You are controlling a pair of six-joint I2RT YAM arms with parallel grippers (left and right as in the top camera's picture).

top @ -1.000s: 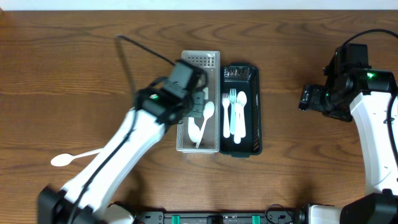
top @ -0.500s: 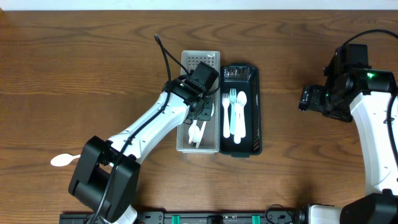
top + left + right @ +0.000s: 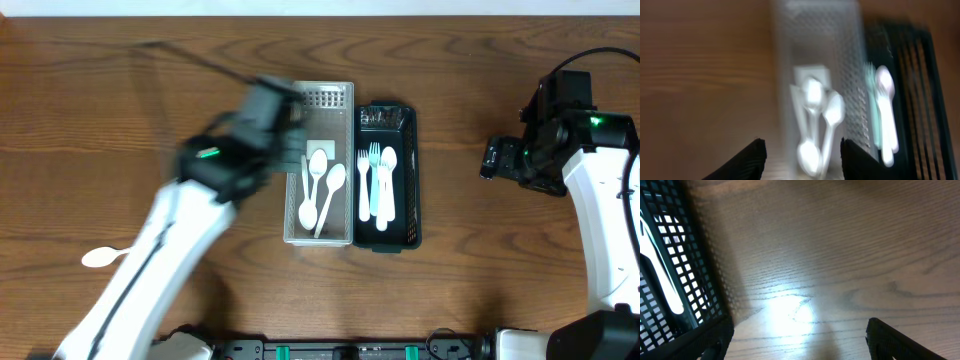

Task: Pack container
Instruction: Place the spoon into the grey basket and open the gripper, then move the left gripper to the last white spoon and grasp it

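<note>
Brown wood-grain counter [image 3: 120, 100] carries every item. At its far left a single white plastic spoon [image 3: 105, 256] lies alone, well apart from both containers, bowl pointing left.

Right of it, the white left arm [image 3: 170, 235] crosses the counter diagonally and is motion-blurred in the overhead view. Its left pincer [image 3: 801, 150] is released: in the left wrist view the two black fingertips [image 3: 756, 154] stand apart with nothing between them. It hangs above the left edge of the light grey perforated plastic basket [image 3: 291, 215].

That grey basket stands at the centre of the counter. Three white plastic spoons [image 3: 322, 190] lie inside it, side by side and partly overlapping, on top of a pale square piece that is too blurred to identify.

Touching the grey basket's right wall is the black mesh plastic basket [image 3: 412, 170]. It holds a row of white and pale blue plastic cutlery [image 3: 376, 185]: three forks and one spoon, lying parallel along the basket's length.

Further right the counter is bare wood up to the right arm [image 3: 600, 190], white with a black wrist, near the right edge. The right pincer [image 3: 797, 340] is released, its black fingers [image 3: 892, 341] set wide over bare wood and grasping nothing. A corner of the black mesh basket shows at the left of the right wrist view.
</note>
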